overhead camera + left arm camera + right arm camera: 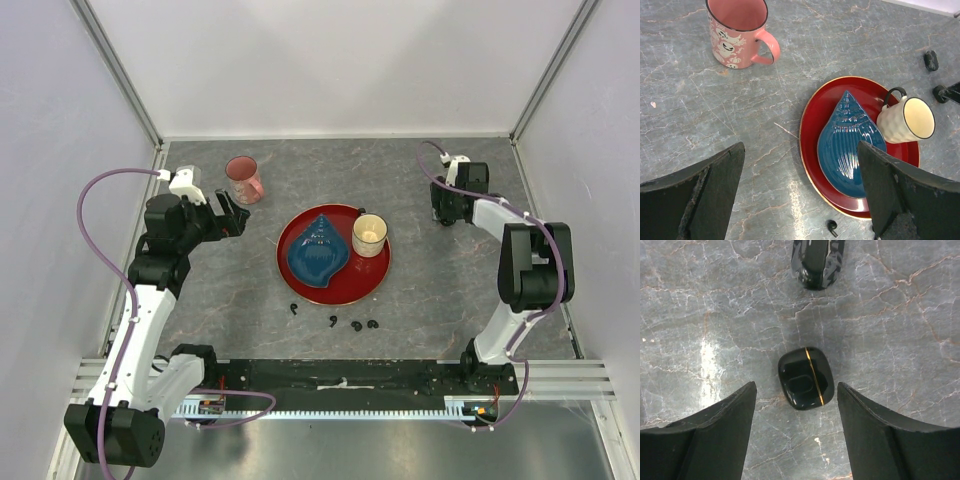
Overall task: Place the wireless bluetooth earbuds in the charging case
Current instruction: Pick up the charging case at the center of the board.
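**Worktop stock: four earbuds, two cases, crockery**

- My left gripper: fingers spread wide, holding nothing, hanging over the worktop.
- Pink mug: upright on the worktop, nothing visible inside.
- Wireless bluetooth earbuds: four tiny black curled pieces, loose in a rough row on the worktop just in front of the red plate. I judge them very light, hard and smooth, and likely to skid or flick out of a pinch. Best gripped across the fatter body, not the thin tail.
- Red plate: carries a blue shell dish, which is bare, and a cream cup, which looks empty.
- My right gripper: fingers apart, straddling the charging case without touching it.
- Charging case: a flat black pebble with a gold seam, apparently shut and well apart from the earbuds.
- Second glossy black case: lies just beyond.
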Action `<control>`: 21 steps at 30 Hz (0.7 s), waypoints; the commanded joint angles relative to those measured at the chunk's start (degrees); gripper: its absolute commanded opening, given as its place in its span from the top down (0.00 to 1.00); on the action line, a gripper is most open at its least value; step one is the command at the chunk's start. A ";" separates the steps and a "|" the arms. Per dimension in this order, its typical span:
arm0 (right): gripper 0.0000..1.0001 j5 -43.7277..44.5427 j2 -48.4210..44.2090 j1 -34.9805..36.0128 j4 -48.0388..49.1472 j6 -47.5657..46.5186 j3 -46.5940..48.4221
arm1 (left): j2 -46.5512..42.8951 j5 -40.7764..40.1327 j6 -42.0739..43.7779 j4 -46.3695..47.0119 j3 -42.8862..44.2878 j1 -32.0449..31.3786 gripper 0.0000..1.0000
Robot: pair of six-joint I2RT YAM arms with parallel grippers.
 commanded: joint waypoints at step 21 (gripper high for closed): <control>0.46 6.72 7.73 0.05 -2.93 -2.02 5.66 | -0.16 1.29 -1.72 2.10 -0.11 0.45 0.01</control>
